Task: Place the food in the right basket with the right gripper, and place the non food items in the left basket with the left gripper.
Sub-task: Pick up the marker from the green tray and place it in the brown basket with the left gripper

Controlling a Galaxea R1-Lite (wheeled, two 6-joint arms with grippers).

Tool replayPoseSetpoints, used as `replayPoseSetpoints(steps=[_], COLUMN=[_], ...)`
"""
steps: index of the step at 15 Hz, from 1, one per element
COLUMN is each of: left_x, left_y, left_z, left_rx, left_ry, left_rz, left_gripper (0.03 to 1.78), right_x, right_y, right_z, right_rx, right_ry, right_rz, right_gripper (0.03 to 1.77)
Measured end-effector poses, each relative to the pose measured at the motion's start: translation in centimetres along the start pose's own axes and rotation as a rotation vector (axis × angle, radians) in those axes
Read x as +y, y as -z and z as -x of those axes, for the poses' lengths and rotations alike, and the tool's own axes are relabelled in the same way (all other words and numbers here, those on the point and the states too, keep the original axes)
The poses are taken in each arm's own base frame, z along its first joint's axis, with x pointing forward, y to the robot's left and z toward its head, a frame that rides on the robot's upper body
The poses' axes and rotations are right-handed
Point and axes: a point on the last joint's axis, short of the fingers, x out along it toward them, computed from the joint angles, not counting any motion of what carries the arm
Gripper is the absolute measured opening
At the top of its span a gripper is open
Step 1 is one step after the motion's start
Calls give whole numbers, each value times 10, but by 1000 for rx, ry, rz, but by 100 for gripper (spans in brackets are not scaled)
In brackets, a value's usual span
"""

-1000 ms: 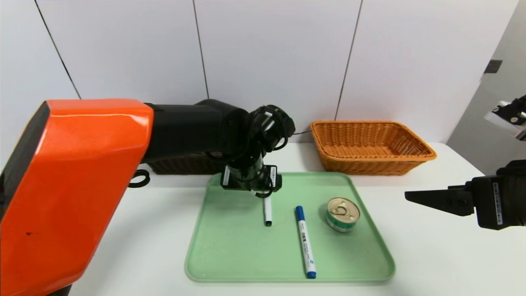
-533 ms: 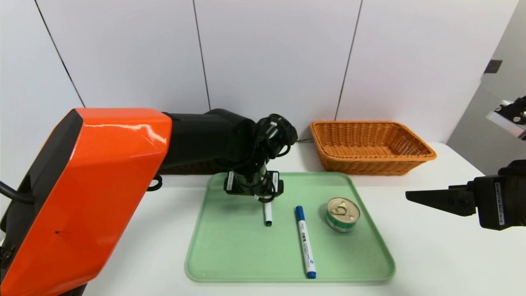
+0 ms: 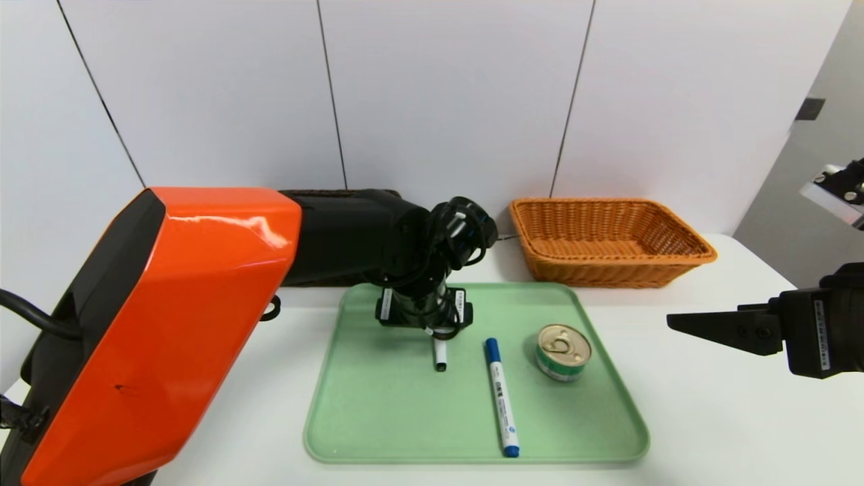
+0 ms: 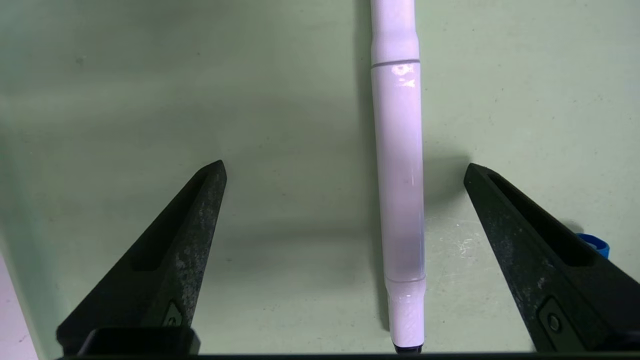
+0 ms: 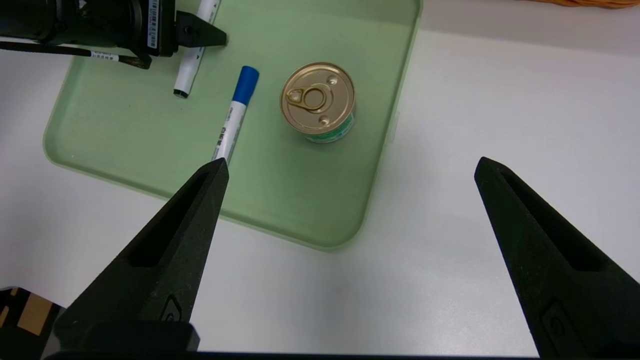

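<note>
At the far left, the dark brown basket point(image 3: 324, 193) lies largely behind the left arm; we cannot tell what it contains. Over the far part of the green tray point(image 3: 405, 432), we see the left gripper point(image 4: 345, 171), lower and slightly nearer than a second ago. Its fingers stand wide apart, holding nothing, with the slim white marker point(image 4: 402, 175) lying between them, off-centre. We take this descent as the approach to a first non-food pick from the tray; a small sideways correction before closing would help, since one finger might otherwise push the marker and roll it. To the right of that marker, we note the blue-capped marker point(image 3: 501, 398), also bound for the dark basket. The round tin can point(image 3: 563, 351) stands upright farther right on the tray, with the orange wicker basket point(image 3: 621, 273) beyond it. Right of the tray waits the right gripper point(image 5: 352, 167), spread wide and without a load; we judge the can its later task.
</note>
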Motion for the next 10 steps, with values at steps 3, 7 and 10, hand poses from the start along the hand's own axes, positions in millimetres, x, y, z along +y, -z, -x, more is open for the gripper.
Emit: replayPoseSetpoints(steps=[3, 7, 10], left_x=[-1, -1, -1], left_y=[1, 1, 2], left_z=[-2, -2, -3], left_rx=[5, 7, 9], left_ry=[-3, -4, -4], left_rz=[7, 9, 7], left_gripper=[144, 92, 19], right_x=[0, 0, 0], right_y=[0, 0, 0], right_z=[0, 0, 1], right_rx=[1, -1, -3], right_ry=[0, -1, -1], right_rz=[0, 1, 2], right_gripper=[170, 170, 170])
